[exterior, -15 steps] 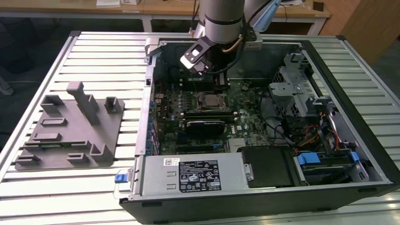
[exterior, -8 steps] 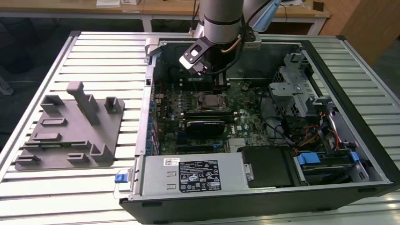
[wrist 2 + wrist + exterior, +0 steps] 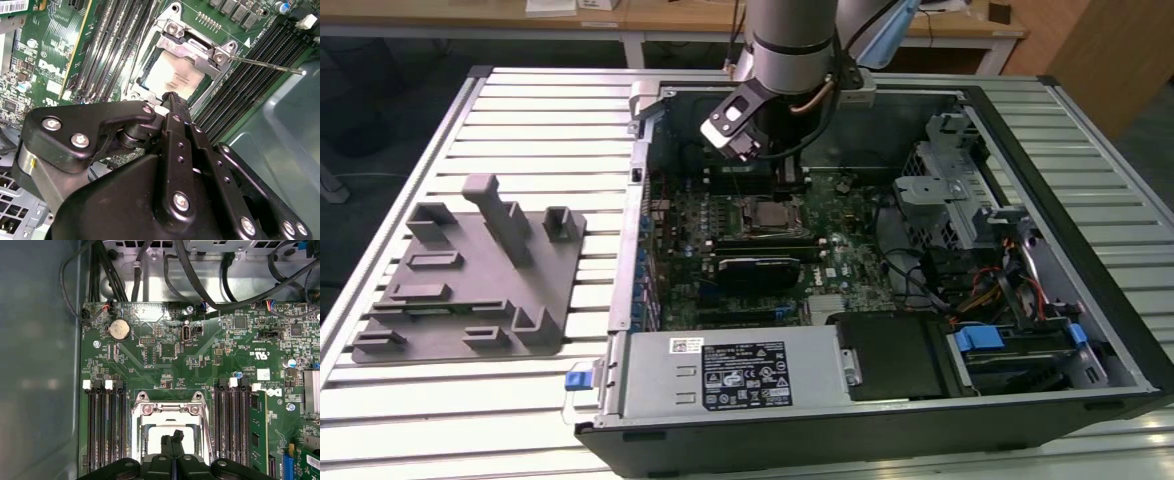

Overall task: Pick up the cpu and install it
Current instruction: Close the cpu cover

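Note:
The cpu (image 3: 172, 75) lies flat in the motherboard socket, its pale silver top framed by the metal retention plate (image 3: 192, 47). It also shows in the first wrist view as a pale square (image 3: 152, 437) inside the frame. My gripper (image 3: 172, 97) hangs just over the near edge of the cpu, its black fingers pressed together with nothing between them. The first wrist view shows the same closed fingertips (image 3: 176, 435) above the socket. In the exterior view the arm (image 3: 781, 90) reaches down into the open computer case over the socket (image 3: 767, 213).
A thin socket lever (image 3: 265, 65) sticks out beside the socket. Memory slots (image 3: 105, 425) flank it on both sides. A grey fixture block (image 3: 467, 280) sits on the slatted table at the exterior view's left. The power supply (image 3: 720, 375) and drive cage (image 3: 961, 190) crowd the case.

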Robot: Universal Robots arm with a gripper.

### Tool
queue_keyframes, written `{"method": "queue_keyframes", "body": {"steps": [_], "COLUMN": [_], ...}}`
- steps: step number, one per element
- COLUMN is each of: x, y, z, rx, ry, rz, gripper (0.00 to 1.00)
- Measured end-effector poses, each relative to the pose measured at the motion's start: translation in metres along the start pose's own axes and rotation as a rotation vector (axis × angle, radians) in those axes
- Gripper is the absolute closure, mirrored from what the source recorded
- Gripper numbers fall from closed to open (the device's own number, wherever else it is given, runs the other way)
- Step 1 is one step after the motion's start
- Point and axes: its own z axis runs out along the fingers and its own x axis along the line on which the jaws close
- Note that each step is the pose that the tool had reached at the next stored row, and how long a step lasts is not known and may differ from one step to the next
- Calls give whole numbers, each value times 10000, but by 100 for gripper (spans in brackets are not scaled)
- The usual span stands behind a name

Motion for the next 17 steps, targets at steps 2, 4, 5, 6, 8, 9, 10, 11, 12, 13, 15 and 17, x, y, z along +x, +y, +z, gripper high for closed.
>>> {"method": "queue_keyframes", "body": {"steps": [2, 4, 5, 6, 8, 9, 10, 11, 12, 13, 15, 17], "x": [0, -1, -1, -1, -1, -2, -2, -2, -2, -2, -3, -3], "y": [-8, -23, -34, -45, -72, -86, -99, -112, -123, -132, -143, -143], "z": [2, 5, 6, 8, 12, 15, 18, 21, 26, 31, 35, 35], "rx": [0, -1, 0, 0, 0, -1, 0, 0, -1, -1, 0, 0], "ry": [1, 1, 1, 1, 1, 1, 1, 1, 2, 2, 1, 0], "rz": [0, 0, 0, 1, 0, 2, 1, 0, 0, 0, 1, -1], "gripper": [89, 89, 89, 89, 89, 89, 89, 89, 89, 89, 89, 89]}}
